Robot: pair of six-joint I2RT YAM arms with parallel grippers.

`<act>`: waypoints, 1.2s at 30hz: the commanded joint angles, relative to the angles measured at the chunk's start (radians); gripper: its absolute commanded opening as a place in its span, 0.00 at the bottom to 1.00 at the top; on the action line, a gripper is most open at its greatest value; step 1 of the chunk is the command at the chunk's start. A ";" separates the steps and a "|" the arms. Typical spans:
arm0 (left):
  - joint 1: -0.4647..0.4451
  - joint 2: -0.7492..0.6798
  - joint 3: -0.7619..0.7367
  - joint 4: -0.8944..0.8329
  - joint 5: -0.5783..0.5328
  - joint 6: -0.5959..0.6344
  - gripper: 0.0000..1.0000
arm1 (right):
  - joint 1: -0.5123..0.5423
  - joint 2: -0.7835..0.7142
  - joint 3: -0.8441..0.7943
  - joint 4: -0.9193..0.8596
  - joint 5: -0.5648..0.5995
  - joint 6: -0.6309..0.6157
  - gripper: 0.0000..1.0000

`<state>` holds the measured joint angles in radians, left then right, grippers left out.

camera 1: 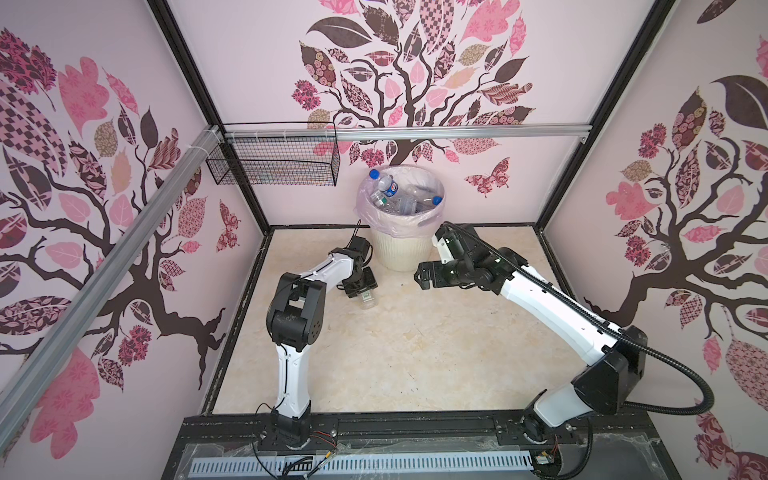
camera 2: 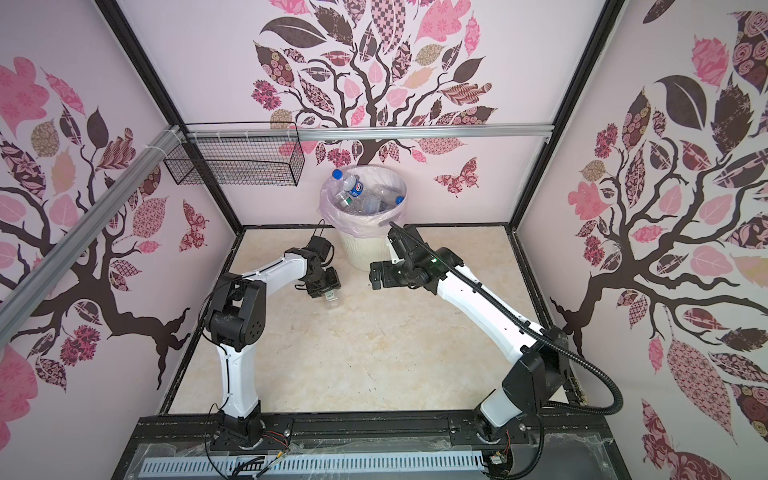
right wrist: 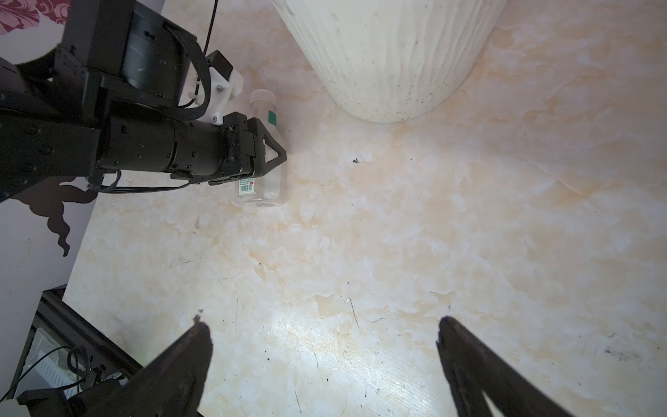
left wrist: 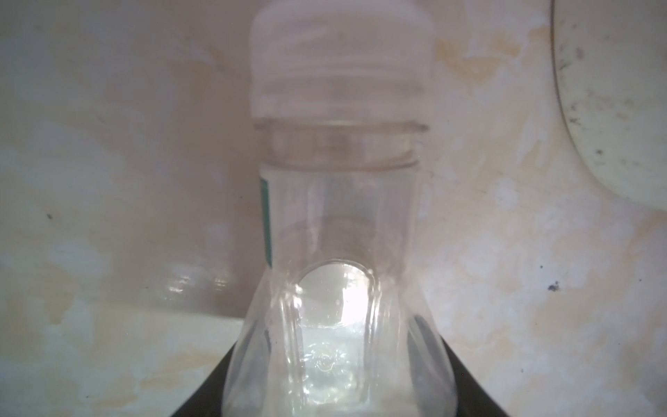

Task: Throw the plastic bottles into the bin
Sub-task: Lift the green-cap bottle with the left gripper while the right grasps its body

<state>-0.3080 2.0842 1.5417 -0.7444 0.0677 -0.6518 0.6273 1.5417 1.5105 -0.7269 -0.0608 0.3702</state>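
Observation:
A clear plastic bottle (camera 1: 366, 301) (camera 2: 331, 299) with a pale cap and a white barcode label lies on the marble floor left of the bin (camera 1: 399, 251) (camera 2: 360, 251). My left gripper (camera 1: 360, 291) (camera 2: 325, 290) comes down over it. In the left wrist view the bottle (left wrist: 339, 216) fills the gap of the left gripper (left wrist: 335, 343), both black fingers against its sides. The right wrist view shows that gripper (right wrist: 271, 159) straddling the bottle (right wrist: 266, 182). My right gripper (camera 1: 419, 277) (camera 2: 372, 276) (right wrist: 321, 325) hovers open and empty, right of the bin. Several bottles (camera 1: 392, 193) (camera 2: 359, 194) fill the bag-lined bin.
A black wire mesh basket (camera 1: 274, 166) (camera 2: 232, 162) hangs on the back rail at upper left. The bin's ribbed wall (right wrist: 389, 54) stands near both grippers. Patterned walls close the cell on three sides, and a black frame runs along the front.

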 commanded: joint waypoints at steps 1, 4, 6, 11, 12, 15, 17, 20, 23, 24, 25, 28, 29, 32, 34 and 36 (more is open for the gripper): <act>0.007 -0.025 -0.024 -0.042 -0.014 0.000 0.53 | 0.004 -0.028 -0.004 0.006 -0.004 0.012 1.00; 0.014 -0.071 -0.028 -0.030 0.001 -0.009 0.51 | 0.004 -0.028 -0.010 0.012 -0.014 0.020 1.00; 0.022 -0.106 -0.038 -0.018 0.018 -0.025 0.49 | 0.004 -0.028 -0.011 0.015 -0.023 0.025 1.00; 0.041 -0.188 -0.084 0.054 0.115 -0.118 0.49 | 0.005 -0.032 -0.014 0.024 -0.030 0.035 1.00; 0.041 -0.201 -0.087 0.064 0.135 -0.145 0.49 | 0.004 -0.032 -0.013 0.026 -0.031 0.035 0.99; 0.041 -0.239 -0.100 0.097 0.184 -0.233 0.49 | 0.004 -0.035 -0.008 0.039 -0.038 0.033 1.00; 0.041 -0.272 -0.121 0.141 0.223 -0.309 0.49 | 0.003 -0.034 0.003 0.048 -0.044 0.029 1.00; 0.039 -0.334 -0.155 0.215 0.255 -0.433 0.48 | 0.004 -0.029 0.024 0.064 -0.053 0.029 1.00; 0.034 -0.382 -0.170 0.250 0.273 -0.542 0.48 | 0.004 -0.023 0.037 0.083 -0.065 0.029 1.00; 0.028 -0.393 -0.167 0.255 0.271 -0.566 0.48 | 0.005 -0.022 0.040 0.090 -0.071 0.030 1.00; 0.020 -0.405 -0.161 0.255 0.268 -0.587 0.49 | 0.004 -0.016 0.044 0.097 -0.083 0.032 1.00; -0.001 -0.431 -0.160 0.279 0.265 -0.663 0.49 | 0.011 0.001 0.057 0.116 -0.114 0.033 1.00; -0.008 -0.439 -0.161 0.294 0.266 -0.687 0.49 | 0.016 0.008 0.061 0.121 -0.114 0.033 1.00; -0.037 -0.459 -0.155 0.316 0.259 -0.743 0.49 | 0.026 0.030 0.083 0.145 -0.130 0.038 1.00; -0.059 -0.469 -0.139 0.316 0.253 -0.763 0.49 | 0.026 0.048 0.100 0.161 -0.149 0.049 1.00; -0.075 -0.482 -0.129 0.307 0.248 -0.774 0.49 | 0.027 0.065 0.116 0.171 -0.159 0.059 1.00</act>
<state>-0.3660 1.6390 1.3930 -0.4576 0.3199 -1.3678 0.6479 1.5681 1.5784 -0.5861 -0.1879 0.4091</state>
